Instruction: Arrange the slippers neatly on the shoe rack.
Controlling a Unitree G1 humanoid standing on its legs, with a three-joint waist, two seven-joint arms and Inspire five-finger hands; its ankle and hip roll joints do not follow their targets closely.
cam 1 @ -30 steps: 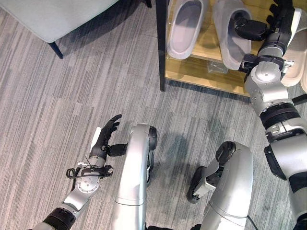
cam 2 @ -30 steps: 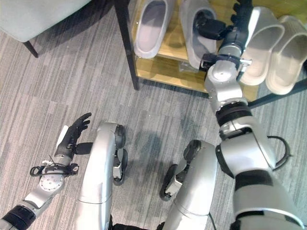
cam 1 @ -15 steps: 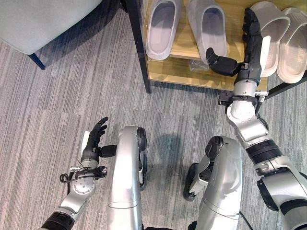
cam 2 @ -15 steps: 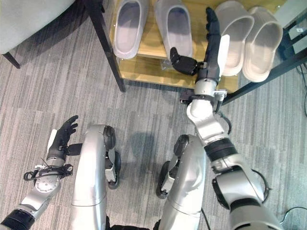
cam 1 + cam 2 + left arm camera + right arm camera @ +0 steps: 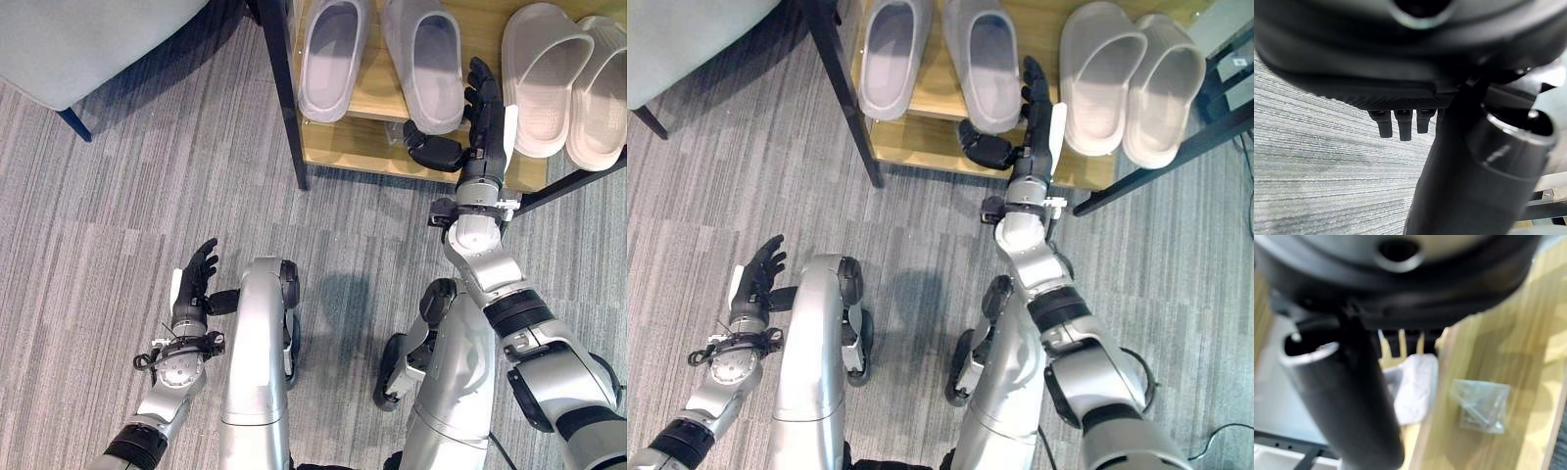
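Two grey slippers [image 5: 331, 57] [image 5: 428, 61] lie side by side on the left of the wooden shoe rack [image 5: 364, 147]. A pale beige pair [image 5: 542, 76] [image 5: 599, 90] lies on its right. My right hand [image 5: 482, 142] is open at the shelf's front edge, between the second grey slipper and the beige pair. Its fingers are straight, its thumb [image 5: 431, 153] is spread below the grey slipper's heel, and it holds nothing. In the right wrist view a pale slipper's end [image 5: 1411, 387] shows past the fingers. My left hand [image 5: 193, 290] hangs open over the carpet.
The rack's black post [image 5: 281, 93] stands at its left corner. A grey upholstered seat [image 5: 98, 34] with a dark leg [image 5: 74, 123] sits at the upper left. A small clear bag of screws [image 5: 1480, 404] lies on the shelf near my right hand.
A second ago my right hand was on the tilted second grey slipper; that slipper still lies tilted and the open hand has drawn back to the shelf's front edge. The camera has shifted.
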